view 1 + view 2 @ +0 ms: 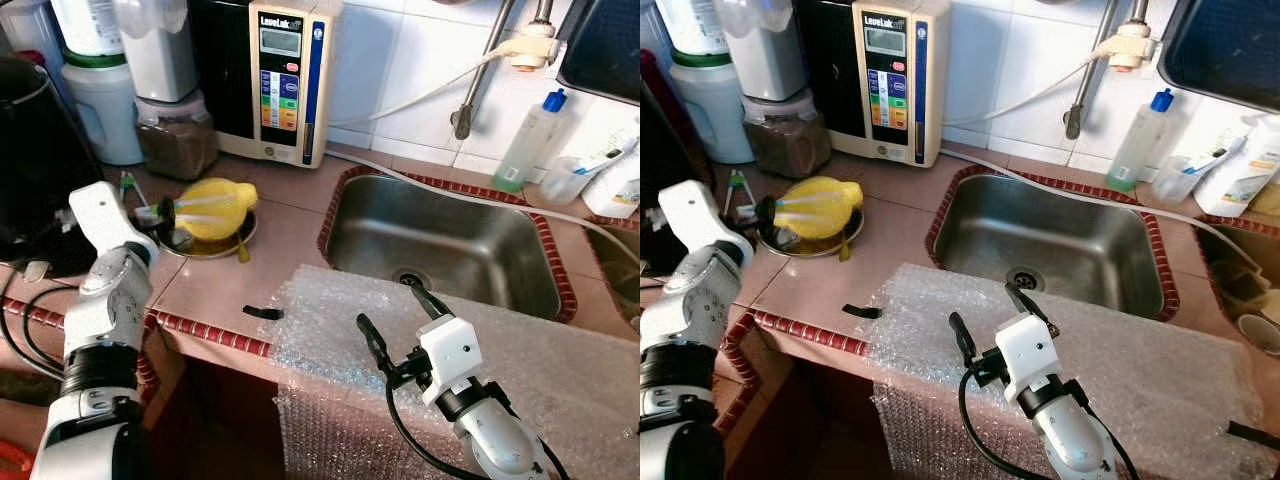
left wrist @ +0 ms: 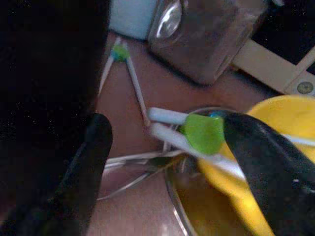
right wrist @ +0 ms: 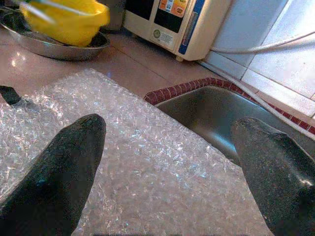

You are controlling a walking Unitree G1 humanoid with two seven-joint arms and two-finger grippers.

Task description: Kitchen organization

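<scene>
Left wrist view: left gripper fingers spread around white sticks (possibly chopsticks); right wrist view: right gripper fingers apart over crinkly bubble wrap.

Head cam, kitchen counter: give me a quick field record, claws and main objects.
left claw: open, at the rim of the metal dish, fingers either side of a green-tipped white utensil
right claw: open, above the bubble wrap, holding nothing
metal dish: on the tiled counter left of the sink, holds a yellow bowl tipped on its side
bubble wrap: draped over the counter's front edge
sink: steel, looks empty
water ioniser: against the wall behind the dish
small black piece: on the counter, left of the wrap
</scene>
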